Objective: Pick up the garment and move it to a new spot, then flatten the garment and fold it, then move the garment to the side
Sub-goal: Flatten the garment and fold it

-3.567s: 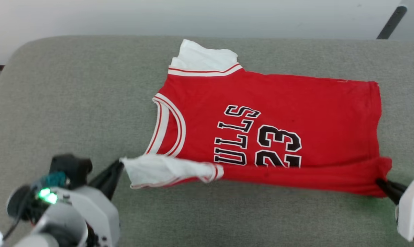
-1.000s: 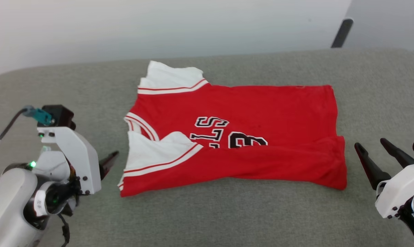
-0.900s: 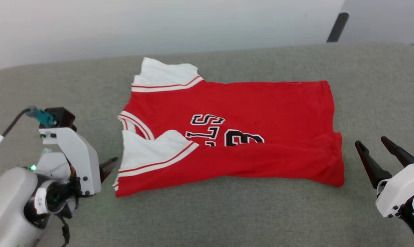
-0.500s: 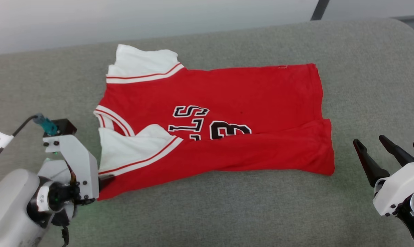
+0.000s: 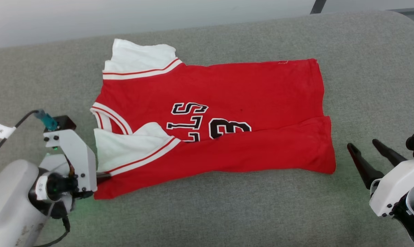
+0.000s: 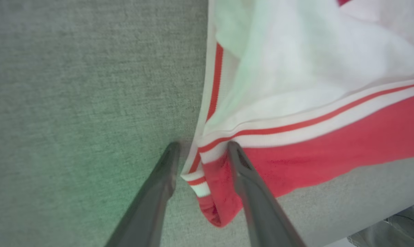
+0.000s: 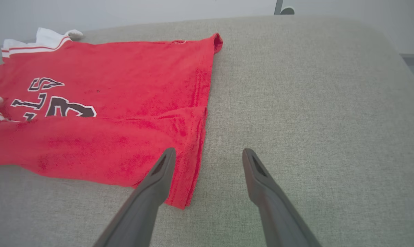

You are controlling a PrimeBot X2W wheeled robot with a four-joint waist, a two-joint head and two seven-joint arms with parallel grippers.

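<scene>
- One grey upholstered surface [image 5: 227,212] carries everything in the head view, and its weave is plain and even.
- One garment [image 5: 244,85], a red jersey, lies on that surface slightly toward the robot's left of its middle. The neck end points to the robot's left and the hem to its right.
- Its near long edge is folded up over the front as a red band [image 5: 255,151]. The band covers the lower part of the black lettering [image 5: 193,118], so only some letters and one digit are readable.
- The far white sleeve [image 5: 138,56] lies flat at the upper left of the garment. The near white sleeve [image 5: 131,144] is turned in and lies on top of the red front.
- The right gripper [image 5: 362,143] sits at the lower right, near the hem corner but apart from it. Its jaws are spread wide with nothing between them. In the right wrist view one finger [image 7: 148,195] overlaps the hem corner (contact cannot be judged from that angle).
- The left gripper [image 6: 203,147] is at the garment's near neck-end corner. Its jaws stand apart, one on each side of the striped sleeve trim [image 6: 196,171]. One finger [image 6: 251,192] lies across the red cloth and the other stands over bare upholstery beside the edge. A gap shows, so the cloth is straddled, not pinched.
- One small white label [image 5: 0,130] hangs on the cable behind the left wrist.
</scene>
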